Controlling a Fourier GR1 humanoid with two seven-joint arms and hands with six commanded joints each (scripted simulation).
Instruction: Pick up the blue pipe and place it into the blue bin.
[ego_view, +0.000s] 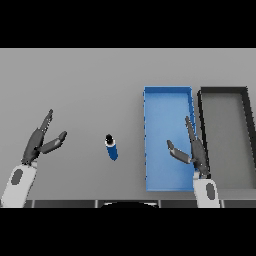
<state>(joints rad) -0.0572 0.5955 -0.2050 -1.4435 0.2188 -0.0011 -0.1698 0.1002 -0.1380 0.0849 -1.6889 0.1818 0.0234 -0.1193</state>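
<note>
Grey bench (90, 80) carries everything. Nearest the front edge, the two arms come in at either side. The left hand (41, 141) hovers over the bench near the left edge, fingers straight and spread, thumb angled out to the side, holding nothing. The right hand (192, 150) hangs above the front right part of the blue bin (148, 150), close to that bin's right wall; its fingers are straight and point away from the robot, thumb splayed to the left, also holding nothing.

Between the two hands, a little nearer the bin than the left hand, the blue pipe (112, 148) lies on the bench, well apart from both hands and clear of the bin's left wall. Its long axis runs roughly front to back, tilted slightly, with the dark and white capped end pointing away from the robot and a touch left, the blue end toward the front edge.

Farther right, a black bin (202, 115) stands just beside the blue one, along the right edge.
</note>
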